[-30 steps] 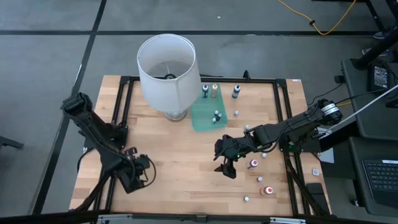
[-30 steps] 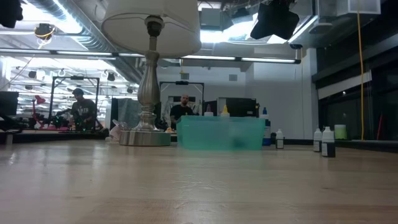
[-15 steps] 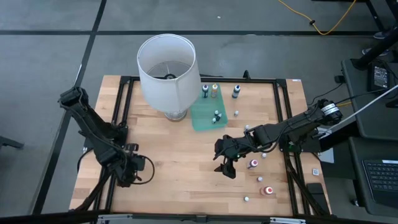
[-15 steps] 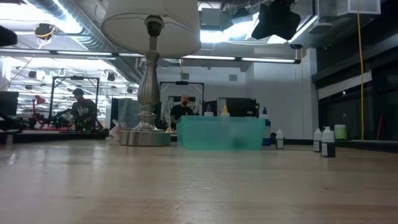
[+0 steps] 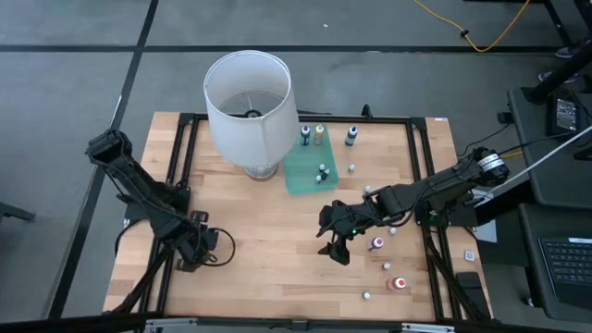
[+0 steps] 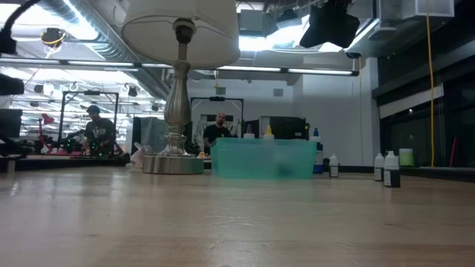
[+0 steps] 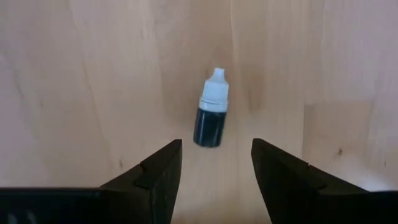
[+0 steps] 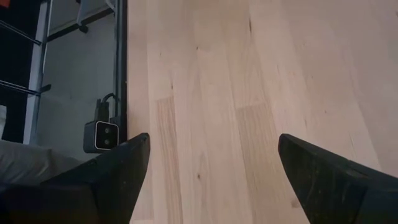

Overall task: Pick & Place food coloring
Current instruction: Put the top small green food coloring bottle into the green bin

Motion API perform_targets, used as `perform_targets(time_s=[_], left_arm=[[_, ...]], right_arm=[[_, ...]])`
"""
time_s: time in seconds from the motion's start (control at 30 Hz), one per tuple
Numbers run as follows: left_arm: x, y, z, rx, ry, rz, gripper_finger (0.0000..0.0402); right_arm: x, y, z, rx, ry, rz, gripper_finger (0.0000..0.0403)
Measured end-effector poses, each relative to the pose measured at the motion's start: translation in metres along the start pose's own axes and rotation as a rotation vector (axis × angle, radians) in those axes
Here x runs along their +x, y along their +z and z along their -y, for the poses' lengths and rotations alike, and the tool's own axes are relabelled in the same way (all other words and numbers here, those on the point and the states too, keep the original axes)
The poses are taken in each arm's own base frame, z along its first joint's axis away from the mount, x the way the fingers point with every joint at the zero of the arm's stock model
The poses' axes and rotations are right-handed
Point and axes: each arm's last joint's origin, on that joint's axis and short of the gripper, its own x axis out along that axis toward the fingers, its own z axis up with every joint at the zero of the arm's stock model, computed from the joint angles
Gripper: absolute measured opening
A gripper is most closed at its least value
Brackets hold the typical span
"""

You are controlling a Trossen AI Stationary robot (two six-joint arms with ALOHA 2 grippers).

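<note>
While our left gripper (image 7: 214, 167) hangs open above a dark blue bottle (image 7: 211, 114) far from the lamp (image 5: 248, 104), our right gripper (image 5: 335, 242), also open, holds nothing, and most bottles remain scattered.

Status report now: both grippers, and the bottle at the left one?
Left gripper open, empty. Dark bottle on table just ahead, untouched. Right gripper open, empty. Nothing in the way.

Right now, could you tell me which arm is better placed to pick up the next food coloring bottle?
Left, I would say. The left gripper is open with a dark bottle lying on the wood just beyond its fingers. The right gripper, also open, sees only bare table.
</note>
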Motion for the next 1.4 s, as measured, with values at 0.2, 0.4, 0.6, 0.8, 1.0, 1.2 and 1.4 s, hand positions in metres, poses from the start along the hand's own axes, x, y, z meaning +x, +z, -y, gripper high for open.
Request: perform_targets(time_s=[0.2,0.4,0.6,0.8,1.0,1.2,1.4], left_arm=[[0.012,0.000,-0.003,-0.017,-0.027,0.030,0.0193],[0.022,-0.006,-0.008,-0.035,-0.016,0.026,0.0191],[0.028,-0.007,-0.008,-0.029,-0.040,0.052,0.0192],[0.031,-0.009,-0.009,-0.045,-0.047,0.049,0.0181],[0.032,-0.009,-0.010,-0.040,-0.045,0.049,0.0154],[0.032,-0.008,-0.010,-0.101,-0.039,0.064,0.0099],[0.031,-0.001,-0.004,-0.178,-0.092,0.147,0.0053]], right_arm=[[0.000,0.000,0.000,0.000,-0.003,0.002,0.0354],[0.000,0.000,0.001,0.000,-0.023,0.016,0.0354],[0.000,0.000,0.001,-0.003,-0.024,0.016,0.0354],[0.000,0.000,0.001,-0.010,-0.024,0.017,0.0354],[0.000,0.001,0.001,-0.028,-0.027,0.018,0.0354],[0.000,0.001,0.002,-0.035,-0.056,0.036,0.0354],[0.000,0.001,0.002,-0.051,-0.056,0.037,0.0354]])
